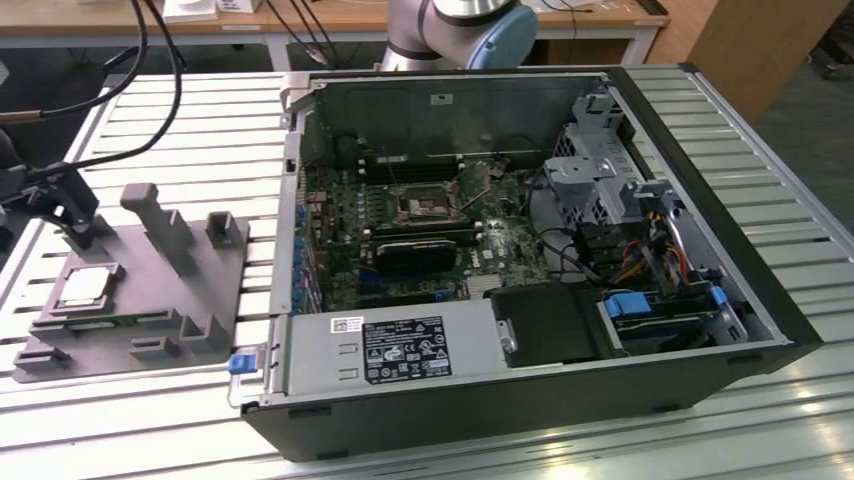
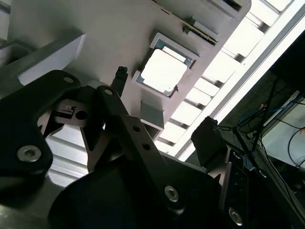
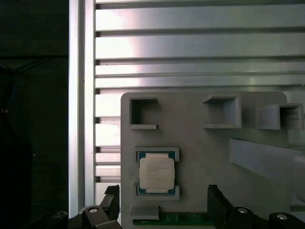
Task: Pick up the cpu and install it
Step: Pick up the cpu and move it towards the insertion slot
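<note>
1. Eyes on the cpu point(image 3: 157, 172): lying flat, silver top up, in a shallow pocket of the grey block point(image 3: 200, 138).
2. Slightly oblong, long side running up and down the first wrist view. Edges running parallel to the block's own edges in the first wrist view.
3. Hemmed by low lips on two opposite sides of the pocket, open on the other two.
4. Over to the gripper point(image 3: 163, 191): spread wide, well wider than the cpu, with dark fingers point(image 3: 113, 198) standing off the two open sides and clear of it.
5. Same in the second wrist view: cpu point(image 2: 162, 70) apart from the gripper point(image 2: 164, 105), jaws wide.
6. Room close in: bare block surface around the pocket, two square recesses point(image 3: 143, 112) farther along, a slanted wall point(image 3: 267, 160) rising to one side, and a green strip of board point(image 3: 167, 220) just beside the pocket at the block's edge.
7. Wider now, in the exterior view: cpu point(image 1: 83, 287) on the block, on a slatted metal table point(image 1: 174, 110), at the exterior view's left.
8. Tall posts point(image 1: 150, 215) standing between the cpu and the open computer case point(image 1: 534, 400), which sits just beside the block.
9. Inside the case, a square socket point(image 1: 427, 205) on the board, well apart from the cpu.
</note>
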`<state>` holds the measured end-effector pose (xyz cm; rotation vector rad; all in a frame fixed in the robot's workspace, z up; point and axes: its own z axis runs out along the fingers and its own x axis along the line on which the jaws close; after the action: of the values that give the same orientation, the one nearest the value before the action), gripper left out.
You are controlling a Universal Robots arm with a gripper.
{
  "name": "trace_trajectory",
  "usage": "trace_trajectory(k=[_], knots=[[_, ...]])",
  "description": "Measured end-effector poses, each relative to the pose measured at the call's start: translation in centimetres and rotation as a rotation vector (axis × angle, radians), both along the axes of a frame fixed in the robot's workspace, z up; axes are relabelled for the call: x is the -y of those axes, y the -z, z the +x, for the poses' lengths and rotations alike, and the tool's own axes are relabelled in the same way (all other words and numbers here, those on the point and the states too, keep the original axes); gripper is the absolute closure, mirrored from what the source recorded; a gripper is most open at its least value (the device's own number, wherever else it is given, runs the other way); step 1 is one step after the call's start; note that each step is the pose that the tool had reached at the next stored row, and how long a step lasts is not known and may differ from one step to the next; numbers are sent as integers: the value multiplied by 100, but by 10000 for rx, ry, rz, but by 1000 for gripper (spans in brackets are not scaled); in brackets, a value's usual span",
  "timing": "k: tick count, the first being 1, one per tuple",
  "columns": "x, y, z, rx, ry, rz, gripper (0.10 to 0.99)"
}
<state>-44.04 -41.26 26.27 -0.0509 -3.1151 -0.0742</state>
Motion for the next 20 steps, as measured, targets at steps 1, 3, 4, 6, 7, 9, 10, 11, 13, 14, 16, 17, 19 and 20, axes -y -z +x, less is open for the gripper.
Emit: trace_trajectory(k=[1,3,4,6,7,9,10,11,13,14,16,17,19,20], knots=[[0,17,0,-1,0,30,267],[3,52,-8,-2,-27,62,267],[4,71,-10,1,-97,74,267],[6,106,-13,-9,-195,78,267],[6,125,-13,-24,-198,78,267],[6,162,-13,-42,-197,76,267],[6,180,-13,-50,-194,75,267],[6,197,-13,-57,-192,75,267],[6,236,-13,-80,-190,76,267],[6,253,-13,-89,-189,76,267],[6,290,-13,-97,-189,76,267],[6,307,-13,-97,-190,76,267],[6,343,-13,-98,-190,76,267],[6,361,-13,-98,-190,76,267]])
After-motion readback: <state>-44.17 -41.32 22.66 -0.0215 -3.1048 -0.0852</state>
